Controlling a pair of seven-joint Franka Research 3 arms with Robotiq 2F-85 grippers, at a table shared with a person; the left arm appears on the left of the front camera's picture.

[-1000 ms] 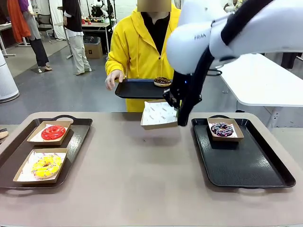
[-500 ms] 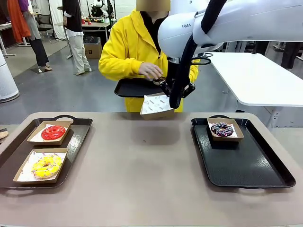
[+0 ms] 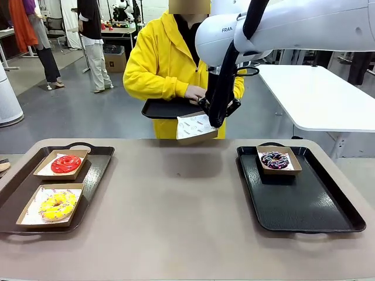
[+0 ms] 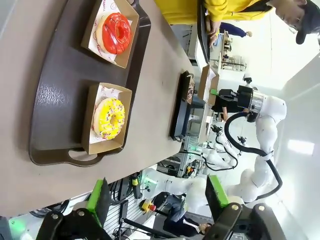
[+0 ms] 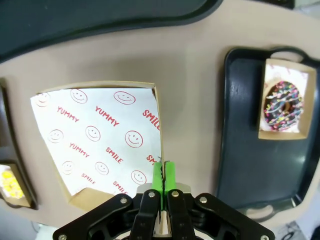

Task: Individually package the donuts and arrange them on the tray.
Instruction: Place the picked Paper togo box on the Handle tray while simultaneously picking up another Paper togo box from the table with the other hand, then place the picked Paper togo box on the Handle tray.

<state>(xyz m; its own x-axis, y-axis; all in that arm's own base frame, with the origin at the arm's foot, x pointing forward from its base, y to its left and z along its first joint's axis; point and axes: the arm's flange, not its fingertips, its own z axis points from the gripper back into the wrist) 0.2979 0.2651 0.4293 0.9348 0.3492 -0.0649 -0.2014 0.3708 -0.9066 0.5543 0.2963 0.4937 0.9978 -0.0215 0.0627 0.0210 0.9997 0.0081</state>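
Cardboard box (image 3: 195,127), paper-lined, tilted above the far table edge, rim pinched in closed right gripper (image 5: 162,176); left gripper (image 4: 156,200) spread wide, empty; purple-swirled donut (image 3: 274,159) boxed on right tray (image 3: 304,202).

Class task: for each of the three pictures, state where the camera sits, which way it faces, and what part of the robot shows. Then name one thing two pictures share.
Front view: sits between the arms, faces the person holding a black tray; the right claw grips an empty box.
Left wrist view: looks along the open left claw at the red donut and yellow donut.
Right wrist view: looks down past the shut right claw at the box.
Shared: the purple-swirled donut.
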